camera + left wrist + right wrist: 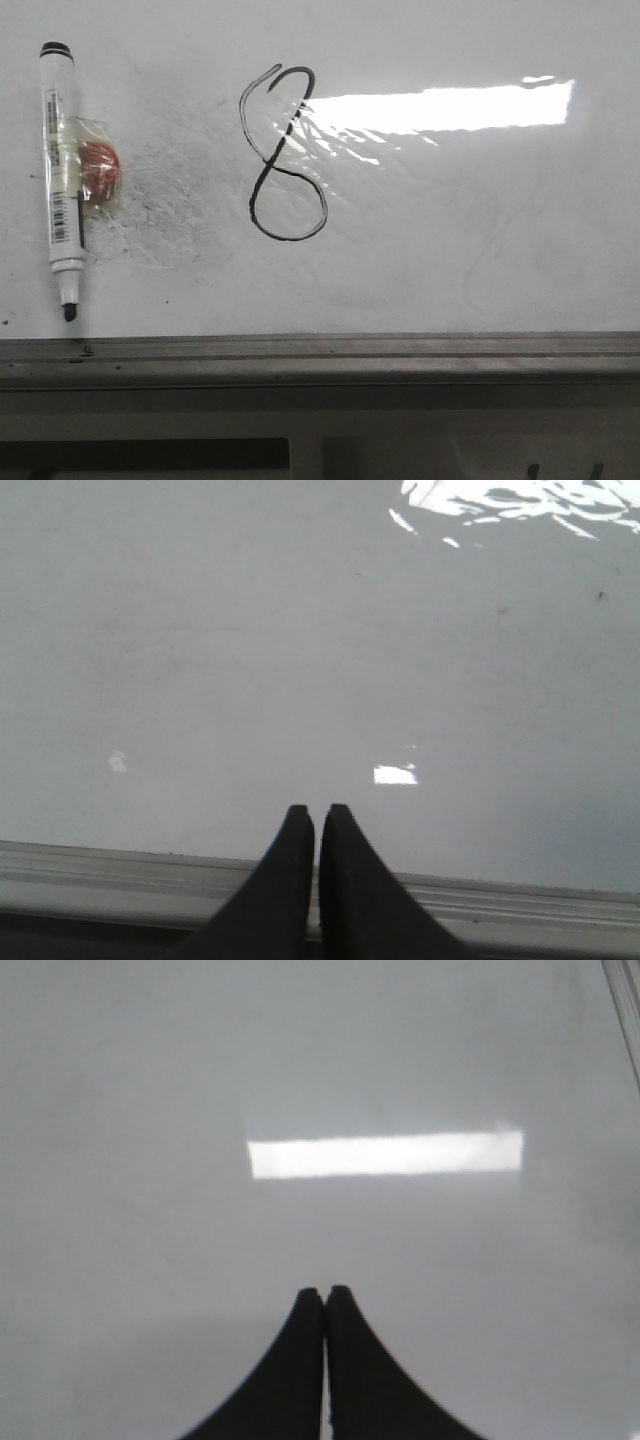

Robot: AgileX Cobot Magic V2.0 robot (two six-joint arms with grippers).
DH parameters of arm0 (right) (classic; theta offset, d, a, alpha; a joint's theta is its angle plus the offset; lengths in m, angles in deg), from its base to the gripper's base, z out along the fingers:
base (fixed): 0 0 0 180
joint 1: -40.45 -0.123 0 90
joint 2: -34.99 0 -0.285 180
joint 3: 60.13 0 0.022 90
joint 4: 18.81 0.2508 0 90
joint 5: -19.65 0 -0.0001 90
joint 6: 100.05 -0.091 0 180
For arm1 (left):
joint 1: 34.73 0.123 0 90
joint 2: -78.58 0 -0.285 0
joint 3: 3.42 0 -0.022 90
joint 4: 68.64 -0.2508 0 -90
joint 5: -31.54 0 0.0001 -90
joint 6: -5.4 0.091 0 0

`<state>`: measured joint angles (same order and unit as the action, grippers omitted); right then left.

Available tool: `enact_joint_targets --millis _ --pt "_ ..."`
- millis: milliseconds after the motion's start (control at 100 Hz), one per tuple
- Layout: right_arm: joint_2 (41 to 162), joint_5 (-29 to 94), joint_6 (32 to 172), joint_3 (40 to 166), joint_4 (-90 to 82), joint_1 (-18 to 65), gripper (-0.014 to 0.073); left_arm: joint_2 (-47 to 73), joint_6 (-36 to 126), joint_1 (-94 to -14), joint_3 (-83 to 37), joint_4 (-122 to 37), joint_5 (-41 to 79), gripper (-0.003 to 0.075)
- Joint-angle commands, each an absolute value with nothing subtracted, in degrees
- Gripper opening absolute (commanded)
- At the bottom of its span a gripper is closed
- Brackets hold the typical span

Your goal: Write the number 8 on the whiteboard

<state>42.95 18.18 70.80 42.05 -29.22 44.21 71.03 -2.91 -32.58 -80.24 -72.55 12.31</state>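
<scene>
The marker lies uncapped at nine o'clock on the whiteboard; it could roll and smear ink. The number 8 sits at twelve o'clock. The left gripper and the right gripper are pinched together, empty.

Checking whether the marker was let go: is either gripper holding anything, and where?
Nothing is held. The left gripper and right gripper are shut and empty; the marker lies on the whiteboard.
</scene>
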Motion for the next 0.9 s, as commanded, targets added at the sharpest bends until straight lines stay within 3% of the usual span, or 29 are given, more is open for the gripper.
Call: enact_joint_targets --millis 0,110,290,890 --pt "41.33 21.35 75.80 41.30 -24.86 44.61 -0.0063 72.58 -3.05 -32.63 -82.57 -72.64 14.93 -0.0020" --pt "40.95 27.44 82.58 41.30 -19.17 44.73 -0.0063 72.58 -3.05 -32.63 -82.57 -72.54 14.93 -0.0020" --pt "40.95 37.23 82.59 41.30 -19.32 44.73 -0.0063 72.58 -3.05 -32.63 -82.57 -72.54 14.93 -0.0020" --pt "40.95 36.98 82.47 41.30 -19.87 44.73 -0.0064 72.58 -3.05 -32.63 -82.57 -72.54 14.93 -0.0020"
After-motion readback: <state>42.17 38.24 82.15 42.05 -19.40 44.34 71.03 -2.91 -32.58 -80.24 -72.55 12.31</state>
